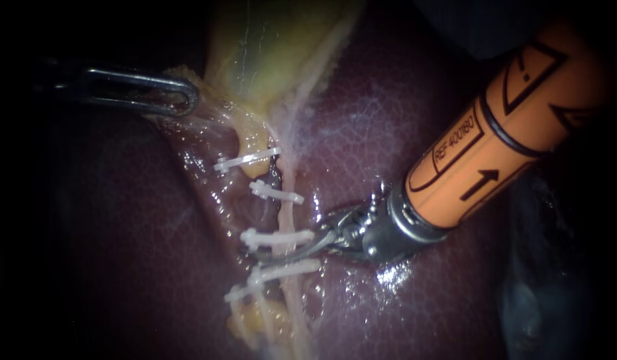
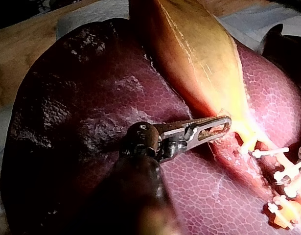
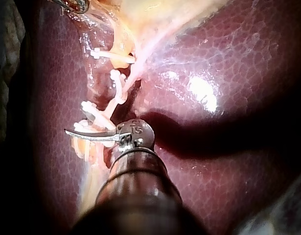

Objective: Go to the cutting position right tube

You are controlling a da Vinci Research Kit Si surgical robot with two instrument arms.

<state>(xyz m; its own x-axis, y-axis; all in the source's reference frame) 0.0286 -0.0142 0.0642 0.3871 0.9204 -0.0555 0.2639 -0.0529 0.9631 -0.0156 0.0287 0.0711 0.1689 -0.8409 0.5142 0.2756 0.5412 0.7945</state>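
From where I stand, everything hangs on the row of five white clips [image 1: 276, 239] crossing the tubes below the gallbladder [image 1: 268, 53]. The right tube [image 1: 287, 213] is the pale strand running through that row on the side facing the right instrument [image 1: 318, 239].

That instrument's jaws are slightly parted and hold nothing. Their tips reach across the row, between the third and fourth clips counting from the gallbladder. I cannot tell whether the tube already lies between them.

The left instrument [image 1: 182, 95] is well off from the clips, past the gallbladder end of the row. Its jaws are clamped on a fold of tissue at the gallbladder's edge, and a thin film stretches from there toward the clips.

The main hazard, to my eye, is height along the row. The tips lie at the bare stretch of tube between two clips. Settling higher or lower would, I think, put the blades on plastic, or so near a clip that it loosens. A second risk is reach. Pushed too far through the row, the tips could catch the neighbouring tube or prick the liver [image 1: 362, 120] under the clips.

If the left instrument's hold slips, the film would slacken. The tube could then shift against the clips and spoil the line-up.
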